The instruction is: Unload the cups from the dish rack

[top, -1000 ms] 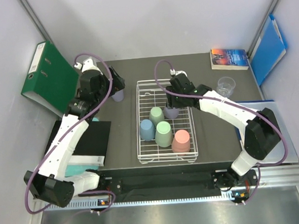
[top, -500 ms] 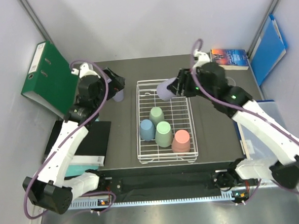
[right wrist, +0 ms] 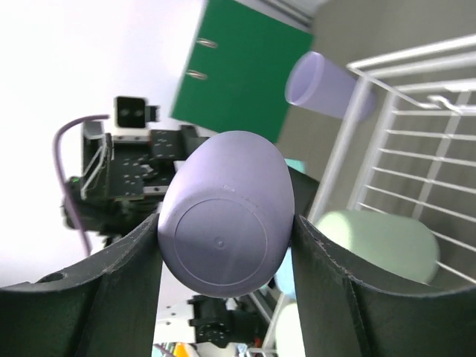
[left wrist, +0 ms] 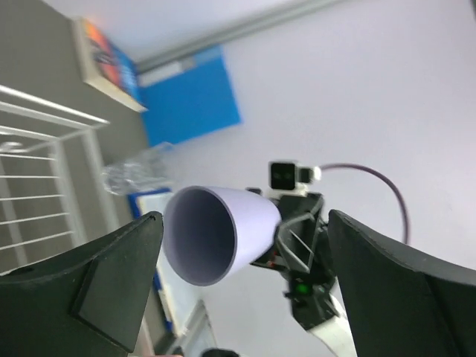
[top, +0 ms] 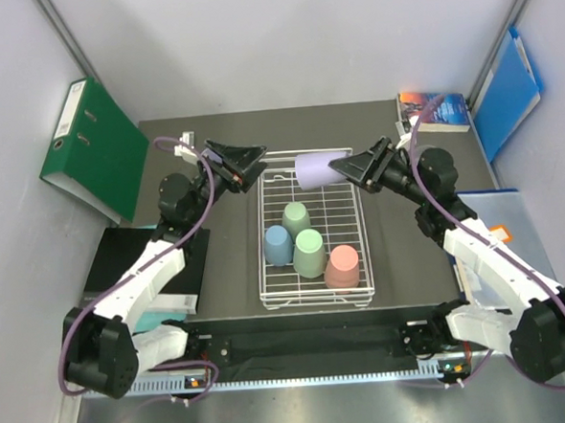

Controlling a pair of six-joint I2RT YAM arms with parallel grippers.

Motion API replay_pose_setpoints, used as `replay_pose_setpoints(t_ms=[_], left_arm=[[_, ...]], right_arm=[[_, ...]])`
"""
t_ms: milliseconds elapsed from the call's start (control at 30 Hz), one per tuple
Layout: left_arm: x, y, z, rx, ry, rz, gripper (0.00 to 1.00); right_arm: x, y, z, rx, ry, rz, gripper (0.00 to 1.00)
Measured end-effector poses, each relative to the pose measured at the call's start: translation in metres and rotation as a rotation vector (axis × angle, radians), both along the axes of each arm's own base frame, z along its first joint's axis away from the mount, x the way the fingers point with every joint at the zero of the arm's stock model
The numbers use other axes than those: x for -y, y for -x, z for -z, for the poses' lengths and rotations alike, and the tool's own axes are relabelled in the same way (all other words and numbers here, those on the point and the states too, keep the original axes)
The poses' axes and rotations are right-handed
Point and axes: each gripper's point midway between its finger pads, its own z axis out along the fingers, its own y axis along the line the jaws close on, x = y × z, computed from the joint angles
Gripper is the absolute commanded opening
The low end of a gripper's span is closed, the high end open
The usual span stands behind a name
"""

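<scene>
- Top external view, far left: green binder (top: 91, 146) upright against the wall; black notebook (top: 170, 261) flat on the table (top: 400, 252) beneath the left arm.
- Left gripper (top: 254, 165): raised at the far left corner of the dish rack (top: 264, 270), fingers (left wrist: 97, 290) spread wide, holding nothing, aimed toward the right gripper.
- Second lilac cup (right wrist: 327, 85): clearly visible from the right wrist only, on the table just outside the rack's left side.
- Dish rack: white wire, at the table's centre, long side running near to far.
- Four cups upside down in the rack's near half: sage-green cup (top: 295, 216) farthest back, light blue cup (top: 278, 243) and mint green cup (top: 310, 252) side by side and touching, salmon pink cup (top: 342, 264) nearest and rightmost.
- Lilac cup (top: 314, 169): on its side in the air over the rack's far end, mouth toward the left gripper, base toward the right wrist camera.
- Right gripper (top: 342, 168): clamped on the lilac cup, one finger (right wrist: 111, 282) on either side of it near the base.
- Clear glass (left wrist: 137, 167): blurred in the left wrist view, on the table beyond the rack.
- Far right: paperback book (top: 439, 111) at the table's far corner; blue folder (top: 507, 92) leaning on the wall.
</scene>
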Motion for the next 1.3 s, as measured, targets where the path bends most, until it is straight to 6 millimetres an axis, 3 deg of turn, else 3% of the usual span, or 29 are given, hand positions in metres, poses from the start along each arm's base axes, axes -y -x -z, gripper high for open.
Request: replay_pose_setpoints(t_ms=[167, 300, 567, 667, 700, 767, 800, 833, 933, 967, 1033, 1067, 1100, 1167, 1300], left_arm=[[0.015, 0.015, -0.036, 0.082, 0.090, 0.131, 0.97], [0.024, 0.028, -0.050, 0.121, 0.120, 0.196, 0.97], [0.054, 0.043, -0.041, 0.088, 0.112, 0.304, 0.91], [0.068, 0.048, -0.040, 0.083, 0.107, 0.346, 0.63], [0.071, 0.049, -0.039, 0.082, 0.105, 0.356, 0.43], [0.075, 0.050, -0.039, 0.083, 0.103, 0.367, 0.22], [0.076, 0.050, -0.037, 0.080, 0.097, 0.367, 0.02], [0.076, 0.049, -0.036, 0.075, 0.096, 0.367, 0.00], [0.076, 0.049, -0.048, 0.115, 0.103, 0.369, 0.00], [0.076, 0.049, -0.049, 0.117, 0.097, 0.368, 0.00], [0.077, 0.049, -0.049, 0.118, 0.091, 0.370, 0.00], [0.077, 0.049, -0.049, 0.120, 0.089, 0.370, 0.00], [0.077, 0.049, -0.049, 0.116, 0.084, 0.371, 0.00], [0.076, 0.043, -0.048, 0.105, 0.052, 0.357, 0.00], [0.064, 0.006, -0.054, 0.078, -0.098, 0.241, 0.00]], right_arm=[[-0.007, 0.008, -0.027, 0.076, -0.074, -0.054, 0.00], [-0.015, 0.009, -0.032, 0.091, -0.095, -0.086, 0.00], [-0.038, 0.006, -0.035, 0.095, -0.106, -0.143, 0.00], [-0.049, 0.007, -0.038, 0.104, -0.112, -0.172, 0.00], [-0.052, 0.008, -0.039, 0.106, -0.114, -0.186, 0.00], [-0.057, 0.012, -0.040, 0.106, -0.118, -0.206, 0.00], [-0.058, 0.014, -0.042, 0.108, -0.128, -0.215, 0.00], [-0.058, 0.014, -0.044, 0.114, -0.130, -0.215, 0.00], [-0.057, 0.014, -0.043, 0.097, -0.133, -0.211, 0.14], [-0.056, 0.015, -0.046, 0.111, -0.130, -0.205, 0.35], [-0.053, 0.016, -0.048, 0.125, -0.118, -0.192, 0.59], [-0.052, 0.016, -0.048, 0.127, -0.109, -0.186, 0.79], [-0.051, 0.016, -0.049, 0.126, -0.096, -0.180, 0.86], [-0.046, 0.009, -0.050, 0.124, -0.041, -0.129, 0.94], [-0.024, -0.013, -0.051, 0.103, 0.130, 0.051, 0.95]])
